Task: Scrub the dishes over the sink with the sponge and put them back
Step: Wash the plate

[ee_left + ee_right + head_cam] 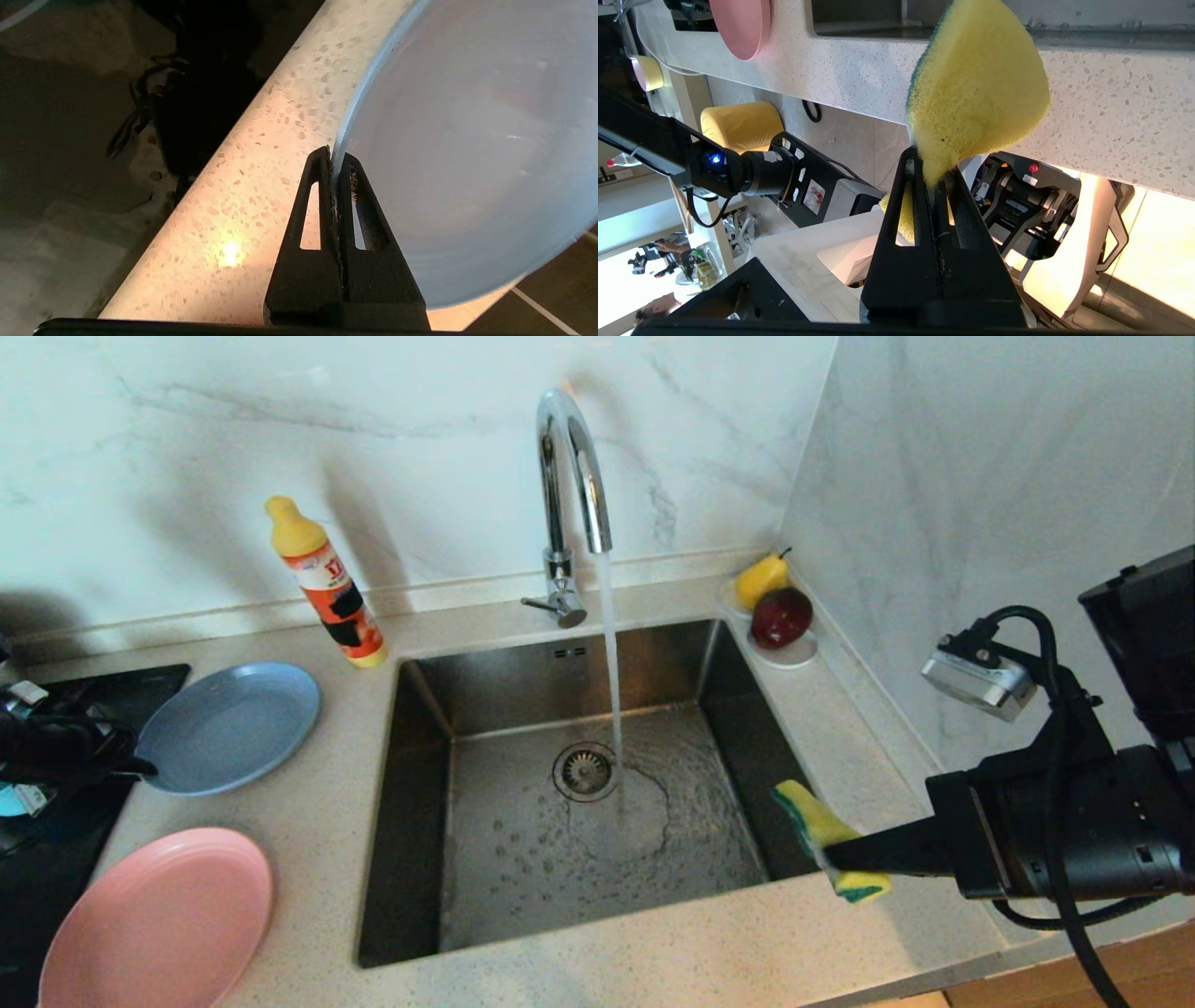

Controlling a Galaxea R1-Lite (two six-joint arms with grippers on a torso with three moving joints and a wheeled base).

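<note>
Two grips shown: sponge [826, 840] pinched in right gripper [845, 859], over sink [425, 821] rim at four o'clock. Blue plate [229, 726], at nine o'clock, clamped by its rim in left gripper [140, 767]. Pink plate [159, 924] at seven o'clock. Tap [569, 495] running.

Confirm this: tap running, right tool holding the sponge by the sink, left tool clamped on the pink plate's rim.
One thing is wrong: the left tool is clamped on the light-blue plate, as the left wrist view shows. The pink plate lies untouched. The tap runs, and the right tool holds the sponge.
</note>
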